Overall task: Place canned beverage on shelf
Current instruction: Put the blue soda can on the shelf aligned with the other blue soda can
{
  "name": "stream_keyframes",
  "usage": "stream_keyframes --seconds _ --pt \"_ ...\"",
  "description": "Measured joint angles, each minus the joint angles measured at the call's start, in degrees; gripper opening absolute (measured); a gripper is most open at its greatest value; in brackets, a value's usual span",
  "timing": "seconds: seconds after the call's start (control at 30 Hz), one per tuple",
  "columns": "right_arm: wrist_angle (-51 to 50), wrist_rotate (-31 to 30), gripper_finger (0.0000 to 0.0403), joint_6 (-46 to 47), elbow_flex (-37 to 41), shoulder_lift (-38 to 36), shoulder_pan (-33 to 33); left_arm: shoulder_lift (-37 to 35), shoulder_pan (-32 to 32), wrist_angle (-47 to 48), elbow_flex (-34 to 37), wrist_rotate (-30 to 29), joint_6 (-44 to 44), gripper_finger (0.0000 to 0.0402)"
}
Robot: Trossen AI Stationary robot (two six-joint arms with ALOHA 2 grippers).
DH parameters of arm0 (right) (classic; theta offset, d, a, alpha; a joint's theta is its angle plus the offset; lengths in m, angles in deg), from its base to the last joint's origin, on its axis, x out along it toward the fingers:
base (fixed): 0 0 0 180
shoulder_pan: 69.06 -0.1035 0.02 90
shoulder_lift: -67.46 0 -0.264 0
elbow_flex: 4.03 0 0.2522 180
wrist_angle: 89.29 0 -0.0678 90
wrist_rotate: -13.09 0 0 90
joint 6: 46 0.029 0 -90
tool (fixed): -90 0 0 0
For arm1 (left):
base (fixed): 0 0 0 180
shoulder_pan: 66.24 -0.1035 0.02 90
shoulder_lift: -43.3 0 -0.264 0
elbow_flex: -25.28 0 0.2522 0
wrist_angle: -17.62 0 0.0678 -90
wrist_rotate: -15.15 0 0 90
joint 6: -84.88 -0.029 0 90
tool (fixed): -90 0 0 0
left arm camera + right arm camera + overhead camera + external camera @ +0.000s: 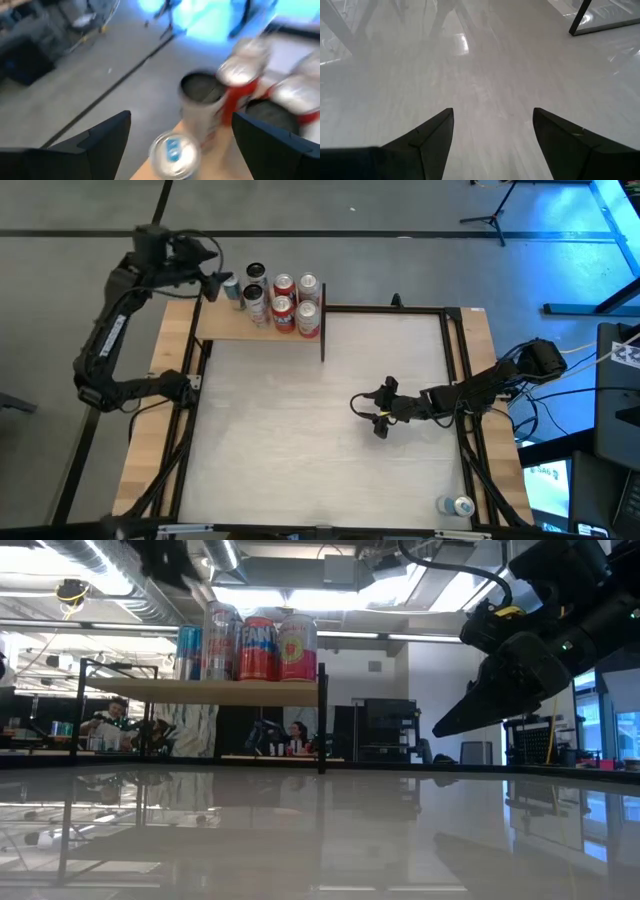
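Left gripper (218, 283) open, empty, beside the blue can (232, 290) on the shelf (222, 323). Blurred cans (240, 75) overlap. Right gripper (368, 412) open, empty.

Blue-topped can (173, 154) standing between two dark fingers (95, 142), spread wide, touching neither. Beyond it a silver open-topped can (201, 102) and red-and-silver cans (243, 80), blurred.

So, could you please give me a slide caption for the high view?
Left gripper open beside blue can on the shelf with six other cans; right gripper open over the table.
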Motion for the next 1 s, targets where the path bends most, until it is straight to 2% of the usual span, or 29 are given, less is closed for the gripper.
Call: stream_keyframes --seconds 0.23,0.37,0.53,0.63,0.8,1.0 --pt "1.2 0.0 0.0266 0.0 0.0 0.0 0.0 -6.3 4.6 0.6 -1.6 12.6 4.2 0.0335" --pt "3.2 0.0 0.0266 -1.4 -0.9 0.0 0.0 -8.6 11.1 3.0 -1.4 14.0 5.8 0.0335" --pt "1.9 0.1 0.0266 -5.2 -4.2 -0.1 0.0 -11.7 21.4 3.6 3.7 10.1 9.3 0.0335" --pt "-2.9 0.5 0.0266 -6.9 -7.2 -0.9 0.0 -13.9 28.4 3.3 8.8 6.8 11.4 0.0335" --pt "-18.4 0.4 0.0266 -6.6 -14.5 -2.1 -0.7 -18.0 41.5 -1.4 18.7 -1.2 17.5 0.0335" --pt "-39.2 0.4 0.0266 -2.2 -24.6 -2.4 -4.1 -21.2 58.1 -14.1 29.7 -10.0 24.0 0.0335"
